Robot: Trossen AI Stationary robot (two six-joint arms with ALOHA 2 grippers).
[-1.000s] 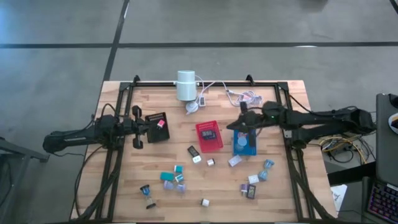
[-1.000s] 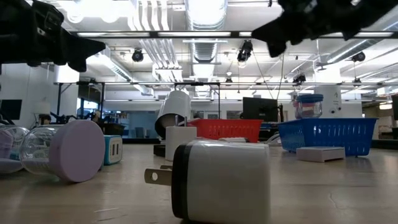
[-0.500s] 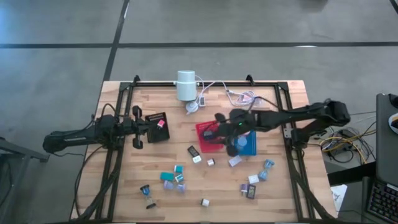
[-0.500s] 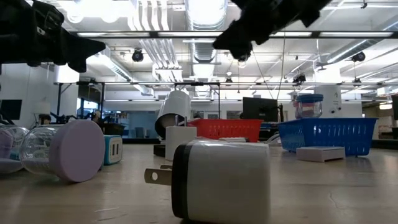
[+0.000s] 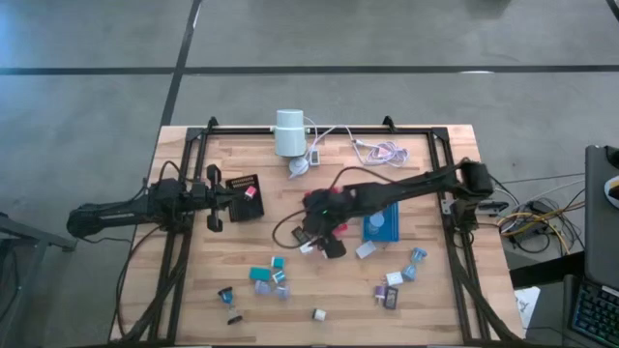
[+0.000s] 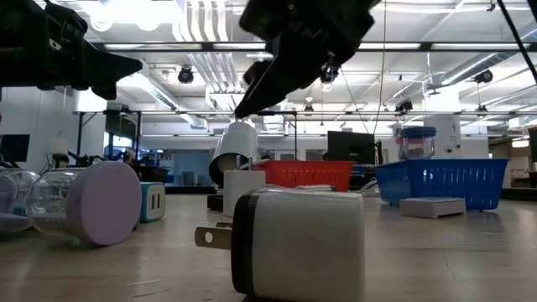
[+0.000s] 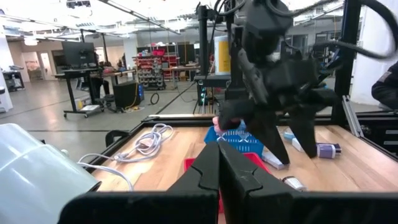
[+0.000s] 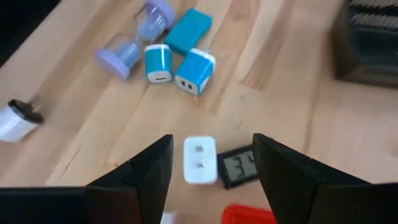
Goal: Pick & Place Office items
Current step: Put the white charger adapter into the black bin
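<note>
Moved leftward, right pincer (image 5: 316, 238), parted wide, hovers over seemingly half-hidden white charger (image 8: 199, 160).

Open worktop ahead of the right gripper, clutter on both sides

The right gripper (image 5: 319, 239), jaws apart, hangs over a white charger (image 8: 199, 160) and small black clock (image 8: 238, 166); the red tray (image 5: 315, 200) crowds one side, teal chargers (image 8: 184, 67) the other, with bare worktop (image 5: 464, 319) between.

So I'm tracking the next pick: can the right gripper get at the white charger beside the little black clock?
Probably yes. The right gripper hangs open above the white charger, which lies between its fingers with bare wood on one side; the black clock lying close on the other could get nudged.
</note>
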